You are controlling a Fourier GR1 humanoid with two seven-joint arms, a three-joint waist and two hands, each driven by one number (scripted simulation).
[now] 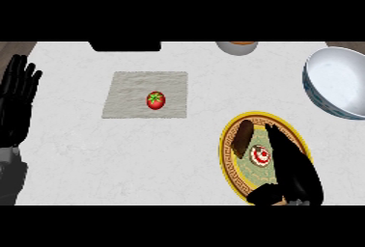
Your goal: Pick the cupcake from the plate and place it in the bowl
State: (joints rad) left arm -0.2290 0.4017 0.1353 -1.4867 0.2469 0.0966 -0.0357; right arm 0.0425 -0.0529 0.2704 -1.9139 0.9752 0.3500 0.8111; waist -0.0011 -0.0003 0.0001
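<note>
right robot hand [291, 164] over the yellow-rimmed plate [230, 144], fingers and thumb curling either side of the cupcake [261, 155] — cupcake on plate, bowl [335, 79] well apart at right edge, left robot hand [18, 103] open, resting at table's [143, 154] left edge — tomato [155, 100] on cloth [128, 103]

Red tomato [155, 100], yellow-rimmed patterned plate [230, 166], white bowl [341, 79].
</note>
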